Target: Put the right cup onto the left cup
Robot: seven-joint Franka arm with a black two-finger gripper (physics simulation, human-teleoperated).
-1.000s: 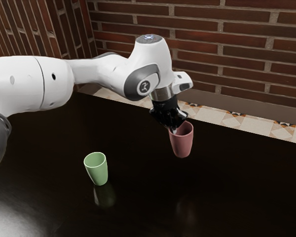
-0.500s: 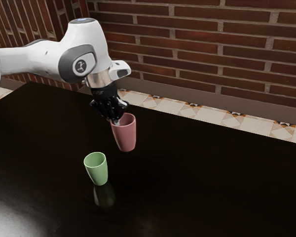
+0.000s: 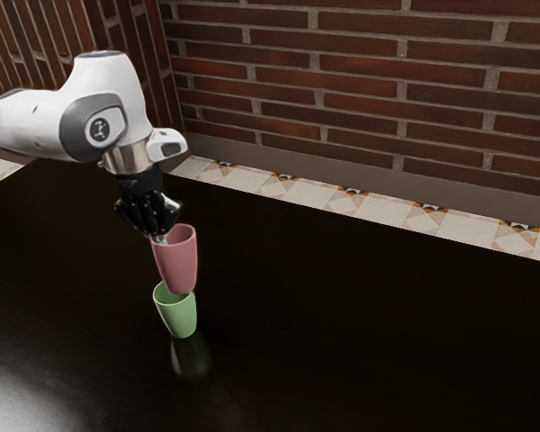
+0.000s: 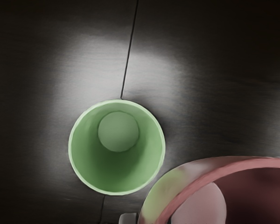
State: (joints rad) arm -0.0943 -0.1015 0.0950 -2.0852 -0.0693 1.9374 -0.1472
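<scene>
My gripper (image 3: 159, 238) is shut on the left-side wall of the pink cup (image 3: 179, 263), at its rim, and holds it off the table, roughly upright. Below it in the exterior view stands the green cup (image 3: 178, 317), upright on the table; the pink cup's base overlaps the back of its rim there. From the wrist view, the green cup (image 4: 116, 172) shows its whole open mouth and nothing inside, while the pink cup (image 4: 256, 163) hangs beside that mouth, not centred over it. Whether the two cups touch I cannot tell.
The dark glossy table (image 3: 360, 333) extends around the cups, with a thin seam line in the wrist view. Behind it are a patterned tile strip (image 3: 378, 206) and a brick wall (image 3: 360, 90).
Held in my gripper, the pink cup has travelled toward the exterior view's left, from well aside of the green cup to just above it, dipping slightly in the last half second. The green cup has stayed put.
</scene>
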